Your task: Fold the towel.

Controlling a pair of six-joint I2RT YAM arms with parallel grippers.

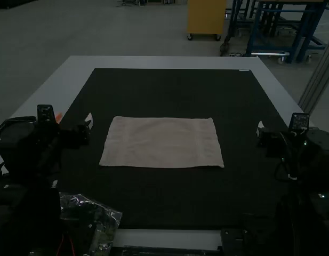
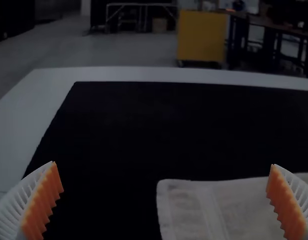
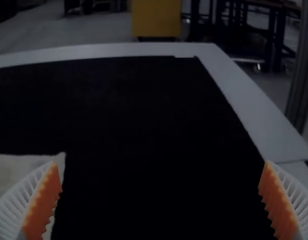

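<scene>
In the high view my left gripper (image 1: 89, 121) is to the left of the towel and my right gripper (image 1: 260, 128) to its right, both apart from it. The pale towel (image 1: 163, 143) lies flat and spread as a wide rectangle on the dark mat. Wide apart stand the white ribbed fingers of my left gripper (image 2: 164, 200) in its wrist view, with a corner of the towel (image 2: 188, 212) beyond them. In the right wrist view my right gripper (image 3: 161, 200) is likewise open, and the towel's edge (image 3: 19, 172) shows past one finger.
A dark mat (image 1: 169, 200) covers most of the white table (image 1: 164, 62). Crumpled clear plastic (image 1: 103, 216) lies near the left arm's base, at the table's near side. The small orange patch by the left arm is my left gripper's finger pad.
</scene>
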